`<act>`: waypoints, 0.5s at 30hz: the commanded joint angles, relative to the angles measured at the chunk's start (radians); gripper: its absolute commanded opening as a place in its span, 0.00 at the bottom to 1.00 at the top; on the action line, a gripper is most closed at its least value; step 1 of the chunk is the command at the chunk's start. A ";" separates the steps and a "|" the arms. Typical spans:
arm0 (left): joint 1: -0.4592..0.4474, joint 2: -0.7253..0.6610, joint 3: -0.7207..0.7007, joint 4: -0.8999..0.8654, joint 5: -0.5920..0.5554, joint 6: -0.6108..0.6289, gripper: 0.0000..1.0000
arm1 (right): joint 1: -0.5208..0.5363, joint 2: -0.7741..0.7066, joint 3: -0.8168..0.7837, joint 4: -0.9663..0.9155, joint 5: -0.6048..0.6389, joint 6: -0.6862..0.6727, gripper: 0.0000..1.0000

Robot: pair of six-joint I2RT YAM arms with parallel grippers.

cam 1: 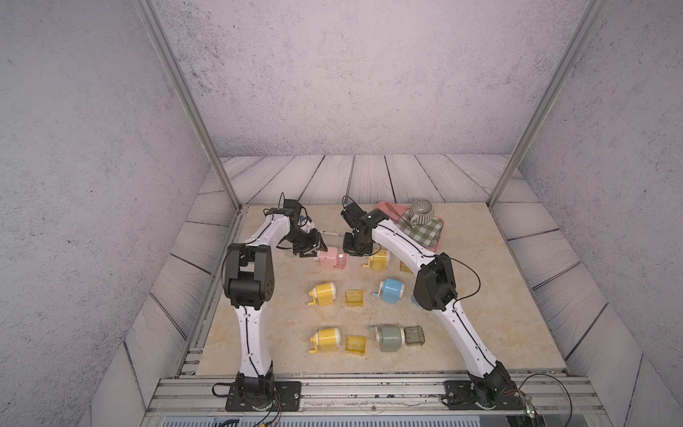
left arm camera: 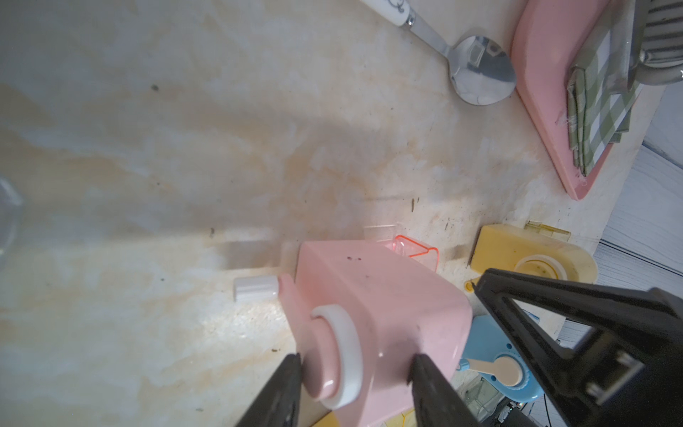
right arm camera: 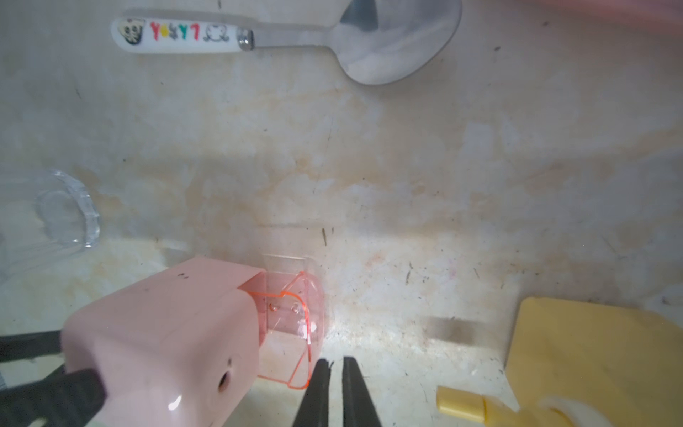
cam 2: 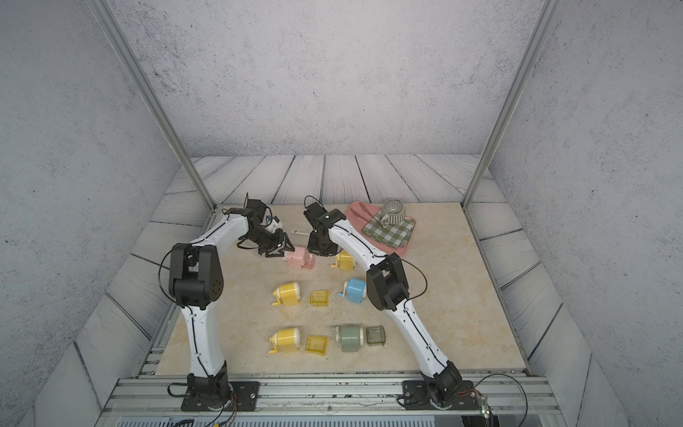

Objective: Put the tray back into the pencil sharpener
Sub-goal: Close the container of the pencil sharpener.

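Near far edge of table [cam 1: 499, 314]: left gripper [left arm camera: 356, 358] clamps pink sharpener [left arm camera: 369, 288]; right gripper [right arm camera: 337, 364] nearly closed, empty, beside part-seated tray [right arm camera: 288, 314]. Risk: off-axis push could jam tray.

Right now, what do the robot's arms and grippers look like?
Both arms, left arm and right arm, have white shells, black joint housings and thin black cables running along them. The left gripper and right gripper are black, with tapered triangular open-frame fingers.
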 commanded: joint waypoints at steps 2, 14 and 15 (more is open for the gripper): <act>-0.004 -0.016 -0.026 -0.027 -0.007 0.001 0.50 | -0.002 0.047 0.026 -0.041 -0.017 0.006 0.12; -0.010 -0.012 -0.030 -0.026 -0.010 0.001 0.50 | -0.002 0.065 0.024 0.038 -0.085 -0.003 0.12; -0.010 -0.011 -0.029 -0.026 -0.010 0.001 0.50 | -0.002 0.067 0.023 0.046 -0.090 -0.003 0.12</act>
